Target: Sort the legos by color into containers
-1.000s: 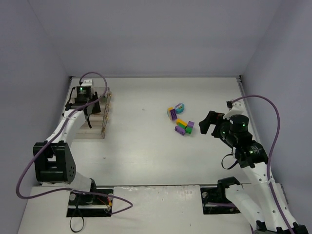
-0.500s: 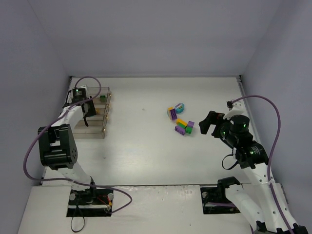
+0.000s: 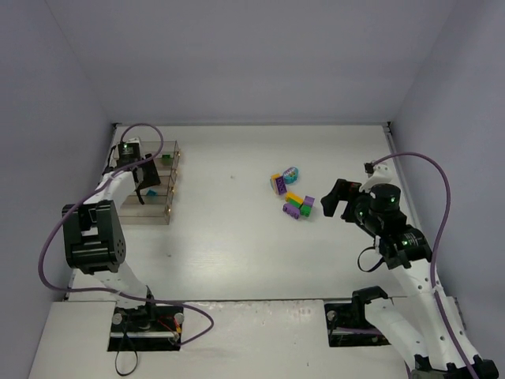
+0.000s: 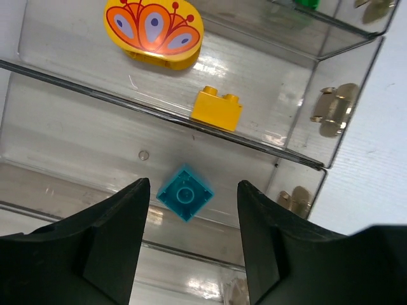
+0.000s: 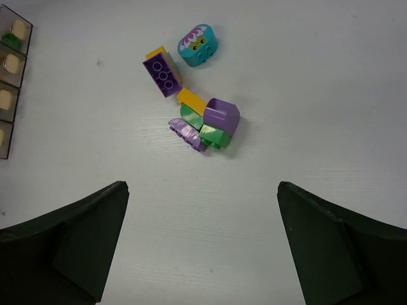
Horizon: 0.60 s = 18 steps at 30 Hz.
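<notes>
The containers (image 3: 168,207) are a clear box of joined compartments at the far left. My left gripper (image 3: 144,189) hangs over it, open and empty. In the left wrist view a teal brick (image 4: 185,192) lies in the compartment below the open left gripper (image 4: 193,216). The adjoining compartment holds a yellow brick (image 4: 217,108) and a yellow oval piece (image 4: 154,28). The loose legos (image 3: 293,197) lie mid-table. My right gripper (image 3: 335,199) is open and empty just right of them. The right wrist view (image 5: 202,185) shows a rounded teal piece (image 5: 198,44), purple bricks (image 5: 162,74), a yellow brick (image 5: 191,100) and a green brick (image 5: 215,135).
A green brick (image 3: 166,160) sits in the farthest compartment. The containers' metal clasps (image 4: 334,109) face the table's middle. Grey walls close in the table on three sides. The containers show at the left edge of the right wrist view (image 5: 9,82).
My left wrist has moved lower over the containers. The right arm has barely moved. The loose legos have not moved.
</notes>
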Tool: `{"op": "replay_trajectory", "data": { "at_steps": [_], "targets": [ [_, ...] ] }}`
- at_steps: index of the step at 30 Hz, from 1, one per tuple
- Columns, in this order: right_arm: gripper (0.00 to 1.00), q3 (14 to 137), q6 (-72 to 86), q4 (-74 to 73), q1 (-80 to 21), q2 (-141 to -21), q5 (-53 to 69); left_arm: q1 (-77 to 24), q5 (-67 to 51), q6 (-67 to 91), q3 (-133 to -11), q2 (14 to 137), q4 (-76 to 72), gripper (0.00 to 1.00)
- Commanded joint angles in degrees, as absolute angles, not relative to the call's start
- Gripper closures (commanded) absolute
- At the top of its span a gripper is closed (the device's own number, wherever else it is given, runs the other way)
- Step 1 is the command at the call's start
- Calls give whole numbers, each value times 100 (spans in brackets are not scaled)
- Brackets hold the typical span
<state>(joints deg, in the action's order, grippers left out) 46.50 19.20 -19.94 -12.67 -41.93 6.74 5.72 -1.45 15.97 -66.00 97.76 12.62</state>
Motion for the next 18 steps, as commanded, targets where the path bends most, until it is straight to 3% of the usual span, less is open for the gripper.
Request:
{"op": "replay_trajectory", "data": {
  "at_steps": [1,5,10,18],
  "targets": [
    [0,4913,1846,-1512,-1230,-4306,615,457,-123,1836,-6741,9195,1142,48],
    [0,4922,1907,-1477,-1222,-4386,615,63,-219,1978,-7030,8965,1283,48],
    [2,4966,1969,-1477,-1222,-4509,615,-1308,-403,1714,-7970,9254,1573,48],
    [1,4887,2004,-1503,-1222,-4412,659,-2961,-1151,1011,-10527,11167,2179,48]
  ]
}}
